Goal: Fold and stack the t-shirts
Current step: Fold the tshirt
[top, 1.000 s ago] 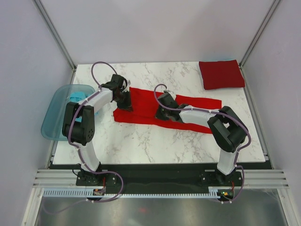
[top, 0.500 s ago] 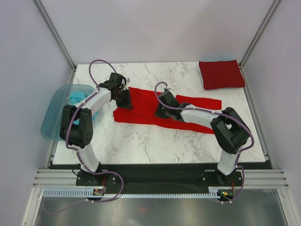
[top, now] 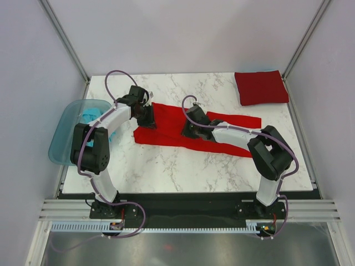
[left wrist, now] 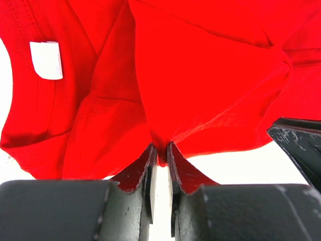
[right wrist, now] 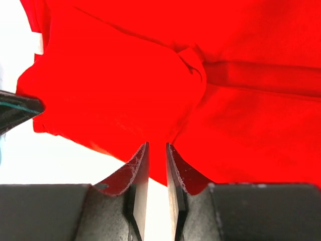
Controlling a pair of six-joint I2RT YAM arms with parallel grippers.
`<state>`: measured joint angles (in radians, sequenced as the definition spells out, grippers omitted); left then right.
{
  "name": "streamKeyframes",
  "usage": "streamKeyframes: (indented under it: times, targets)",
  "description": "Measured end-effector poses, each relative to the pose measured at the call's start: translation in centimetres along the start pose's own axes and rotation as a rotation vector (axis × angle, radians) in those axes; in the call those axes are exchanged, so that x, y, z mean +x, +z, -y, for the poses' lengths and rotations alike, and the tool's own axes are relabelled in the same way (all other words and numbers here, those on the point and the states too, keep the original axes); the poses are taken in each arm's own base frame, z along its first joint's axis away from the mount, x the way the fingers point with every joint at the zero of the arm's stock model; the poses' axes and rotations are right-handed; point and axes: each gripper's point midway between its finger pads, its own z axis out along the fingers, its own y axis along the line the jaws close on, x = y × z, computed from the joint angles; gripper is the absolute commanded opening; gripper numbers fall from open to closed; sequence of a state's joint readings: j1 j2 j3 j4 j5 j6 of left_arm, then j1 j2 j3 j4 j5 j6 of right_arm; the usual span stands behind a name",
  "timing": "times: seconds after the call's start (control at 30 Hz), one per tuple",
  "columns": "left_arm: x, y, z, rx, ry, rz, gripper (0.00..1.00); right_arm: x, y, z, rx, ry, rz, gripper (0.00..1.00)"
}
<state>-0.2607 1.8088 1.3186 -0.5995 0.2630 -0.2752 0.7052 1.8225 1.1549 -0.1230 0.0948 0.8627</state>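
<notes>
A bright red t-shirt (top: 172, 124) lies partly folded as a long band across the middle of the table. My left gripper (top: 148, 121) is at its left end. In the left wrist view the left gripper (left wrist: 161, 150) has its jaws a narrow gap apart, with a small fold of the red t-shirt (left wrist: 200, 75) still sitting between the tips. My right gripper (top: 187, 132) is low over the shirt's middle. In the right wrist view the right gripper (right wrist: 155, 148) is slightly open over the red t-shirt (right wrist: 125, 85) and pinches nothing. A darker crimson t-shirt (top: 260, 87) lies folded square at the back right.
A translucent blue tub (top: 64, 141) hangs off the table's left edge with a teal-blue t-shirt (top: 89, 117) inside. A white neck label (left wrist: 46, 60) shows on the red shirt. Grey walls and metal posts close in the table on three sides.
The right gripper has opened a little on the red shirt; it was shut a second ago. The left arm shifted slightly at the shirt's left end. The shirt lies about as before.
</notes>
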Motion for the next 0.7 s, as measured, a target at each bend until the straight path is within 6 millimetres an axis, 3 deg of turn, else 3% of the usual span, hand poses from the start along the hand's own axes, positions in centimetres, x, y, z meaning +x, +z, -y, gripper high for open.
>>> streamKeyframes:
  times: [0.4, 0.5, 0.7]
  targets:
    - [0.0, 0.0, 0.0, 0.0, 0.0, 0.0, 0.21, 0.9, 1.4, 1.2, 0.054, 0.02, -0.027, 0.28]
    - [0.0, 0.0, 0.0, 0.0, 0.0, 0.0, 0.21, 0.9, 1.6, 1.2, 0.058, 0.022, -0.026, 0.24]
    - [0.0, 0.0, 0.0, 0.0, 0.0, 0.0, 0.21, 0.8, 1.9, 1.3, 0.067, 0.024, -0.022, 0.04]
